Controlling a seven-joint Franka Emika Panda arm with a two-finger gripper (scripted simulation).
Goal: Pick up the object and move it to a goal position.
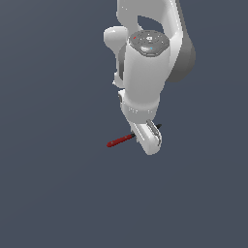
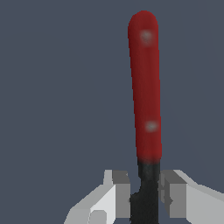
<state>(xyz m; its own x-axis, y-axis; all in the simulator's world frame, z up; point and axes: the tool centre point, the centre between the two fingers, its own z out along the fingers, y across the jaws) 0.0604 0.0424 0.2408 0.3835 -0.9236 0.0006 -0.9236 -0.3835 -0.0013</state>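
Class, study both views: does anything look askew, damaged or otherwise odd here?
One thing: the gripper brackets the knife at its black blade end, so nearly the whole red handle juts out to one side, off-balance. Nothing looks damaged.

- The flat grey surface (image 1: pixel 53 193) lies bare on all sides of the arm in the exterior view, so nothing bars passage across it.
- The knife (image 2: pixel 145 96) fills the gap between the fingers (image 2: pixel 120 188) of the gripper (image 2: pixel 144 192) (black blade there, red handle jutting out clear).
- Toward the exterior view's left, the handle tip has open room beyond it.
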